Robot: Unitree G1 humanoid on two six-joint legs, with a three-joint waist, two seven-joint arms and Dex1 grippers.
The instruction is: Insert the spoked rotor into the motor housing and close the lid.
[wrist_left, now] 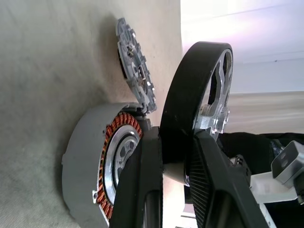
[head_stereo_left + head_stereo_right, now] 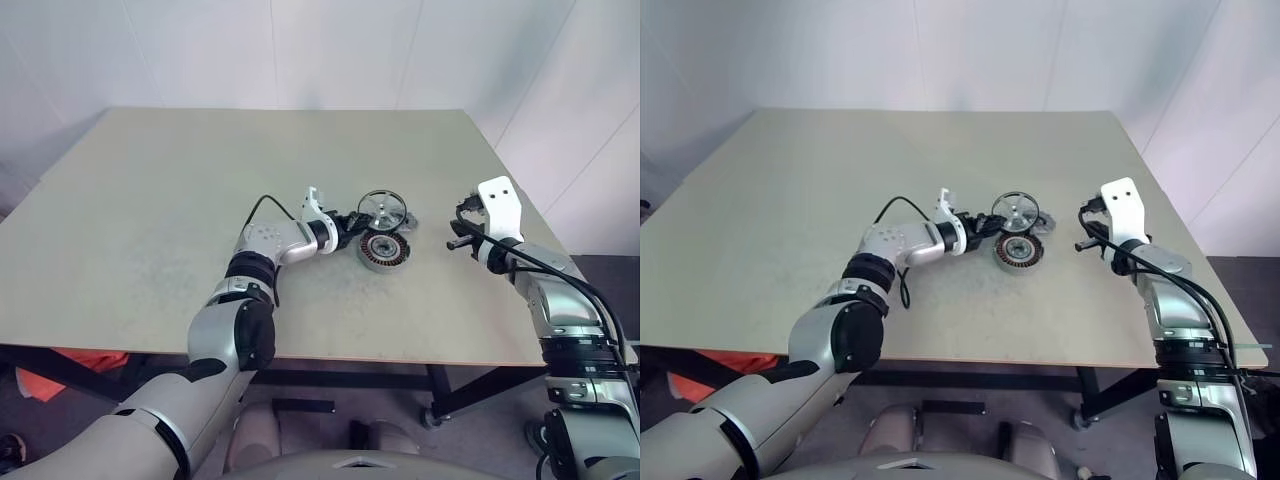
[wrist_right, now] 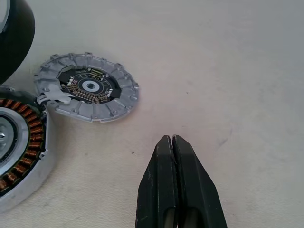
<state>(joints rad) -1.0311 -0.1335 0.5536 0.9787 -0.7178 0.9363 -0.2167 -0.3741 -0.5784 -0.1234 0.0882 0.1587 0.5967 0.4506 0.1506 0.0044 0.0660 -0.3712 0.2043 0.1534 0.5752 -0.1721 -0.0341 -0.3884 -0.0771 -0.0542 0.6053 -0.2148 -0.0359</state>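
Note:
My left gripper (image 2: pixel 352 225) is shut on the spoked rotor (image 2: pixel 382 207), a black-rimmed wheel with a silvery spoked face. It holds the rotor roughly flat above the table, and its fingers (image 1: pixel 148 161) clamp the black rim (image 1: pixel 183 95). The motor housing (image 2: pixel 385 250), with copper windings around a silvery centre, lies face up right below the rotor. The lid (image 3: pixel 88 88), a grey disc with a dark centre, rests beside the housing (image 3: pixel 14 142) and touches its edge. My right gripper (image 2: pixel 455 240) hovers to the right of these parts, shut and holding nothing; its fingers (image 3: pixel 164 166) are pressed together.
The parts sit in the right half of a beige table (image 2: pixel 150 200). The table's right edge runs close by my right arm, and a white wall stands behind the far edge.

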